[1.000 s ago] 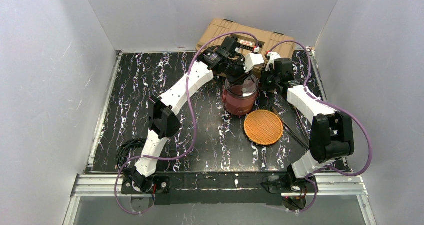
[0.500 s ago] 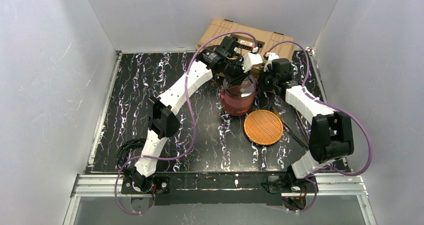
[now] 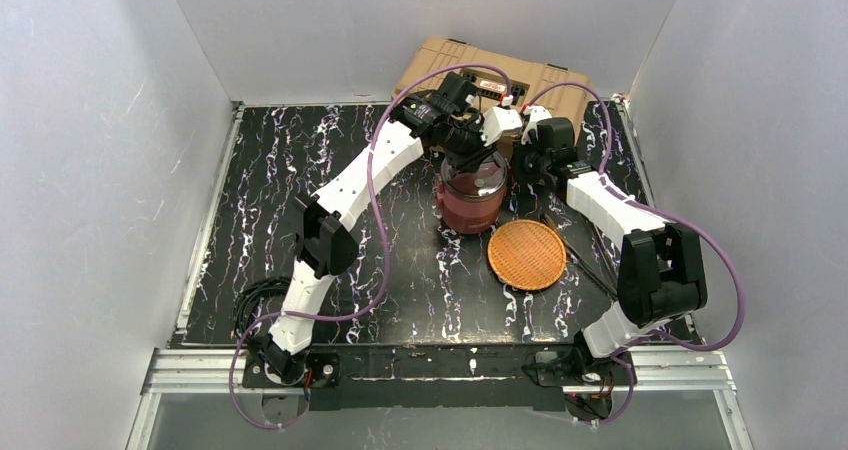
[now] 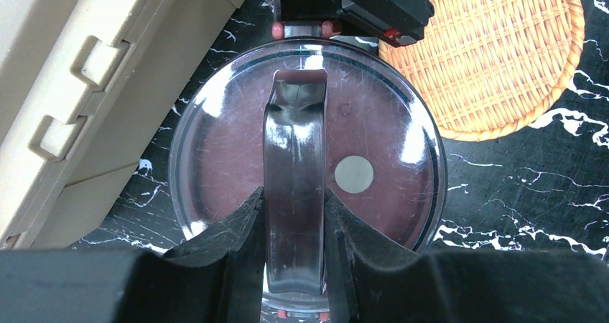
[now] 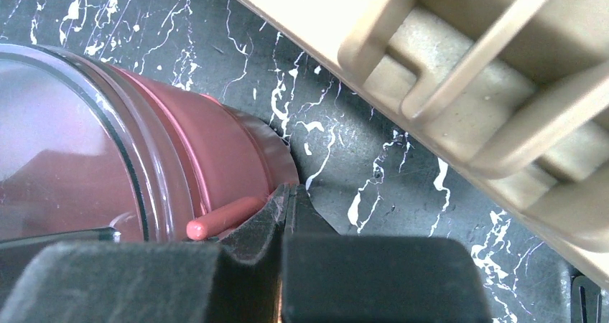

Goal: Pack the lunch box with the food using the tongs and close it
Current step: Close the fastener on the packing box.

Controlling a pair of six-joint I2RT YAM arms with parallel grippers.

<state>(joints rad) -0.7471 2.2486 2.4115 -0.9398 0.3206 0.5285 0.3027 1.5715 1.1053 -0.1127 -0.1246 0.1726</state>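
Note:
The maroon lunch box (image 3: 468,198) stands stacked, and a clear lid (image 4: 388,143) with a pale dot covers it. My left gripper (image 4: 294,202) comes from above and is shut on the metal clasp frame's handle (image 4: 294,136) across the lid. At the box's right side (image 5: 215,151) my right gripper (image 5: 289,194) is shut with nothing between its fingers, its tips beside a red-tipped clasp peg (image 5: 222,217). In the top view the two grippers (image 3: 478,148) (image 3: 522,158) meet over the box. Thin dark tongs (image 3: 583,260) lie right of the woven plate. No food shows.
A big tan toolbox (image 3: 500,75) sits just behind the lunch box, close to both wrists (image 5: 467,64). A flat orange woven plate (image 3: 527,254) lies in front and to the right of the box (image 4: 495,57). Black marbled tabletop surrounds them.
Both grippers and the lunch box have shifted slightly to the left. The left gripper's hold on the handle is unchanged and the right stays shut.

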